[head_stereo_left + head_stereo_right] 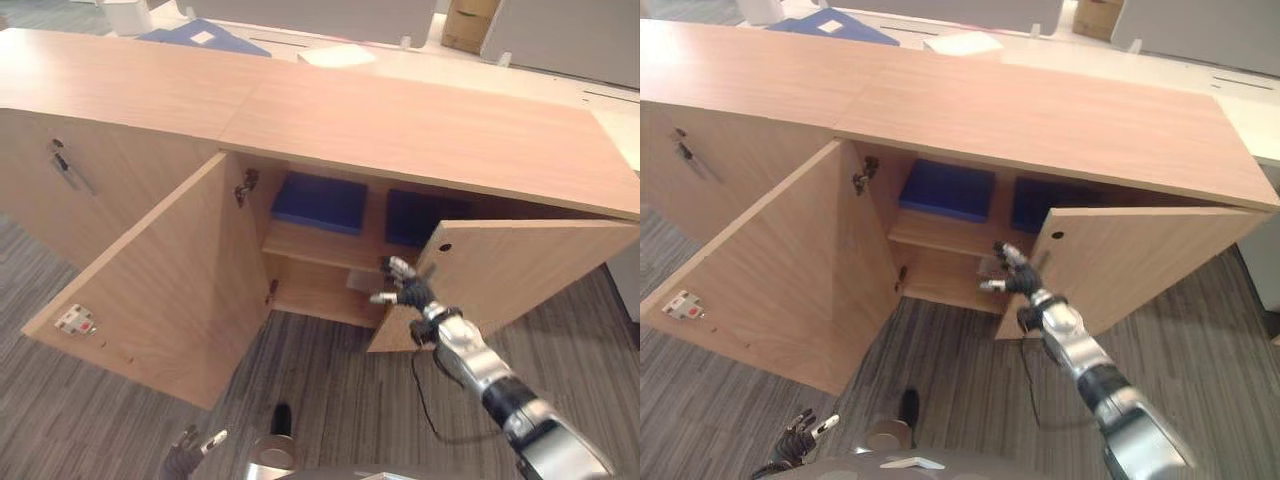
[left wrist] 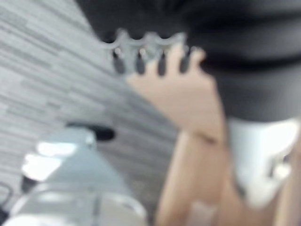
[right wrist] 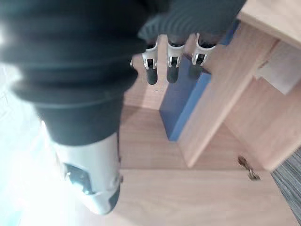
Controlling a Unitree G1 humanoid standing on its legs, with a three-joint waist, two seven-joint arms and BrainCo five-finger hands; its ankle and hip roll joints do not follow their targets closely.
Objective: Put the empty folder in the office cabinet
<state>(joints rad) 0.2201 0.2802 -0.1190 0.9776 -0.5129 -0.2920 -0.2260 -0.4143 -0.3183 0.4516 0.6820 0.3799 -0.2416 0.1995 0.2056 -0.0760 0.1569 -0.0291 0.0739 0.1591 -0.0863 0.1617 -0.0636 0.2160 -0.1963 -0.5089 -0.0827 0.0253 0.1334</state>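
The office cabinet (image 1: 420, 125) stands low and long with both doors swung out over the grey carpet (image 1: 90, 430): the left door (image 1: 165, 290) is thrown wide, the right door (image 1: 510, 275) only part way. On the upper shelf (image 1: 315, 245) two blue folders lie flat, one (image 1: 320, 200) on the left side and another (image 1: 425, 215) to its right, half hidden behind the right door. The right hand (image 1: 405, 290) hangs at the mouth of the cabinet, just beside the inner edge of the right door, its fingers (image 3: 171, 66) straight and relaxed and holding nothing. The left hand (image 1: 190, 452) is low near the floor, well apart from the cabinet; its fingers are spread open. To my eye the folder is already in place, so the step in hand is getting the right hand clear and closing up. The hand would do best to come straight back through the gap without brushing the right door's edge, then press that door flat from its outer face. The wide left door juts far into the standing space and could catch a sweeping arm. On the desk (image 1: 400, 65) behind the cabinet lie another blue folder (image 1: 205, 38) and a white sheet (image 1: 335, 55); a cardboard box (image 1: 470, 22) sits further back.
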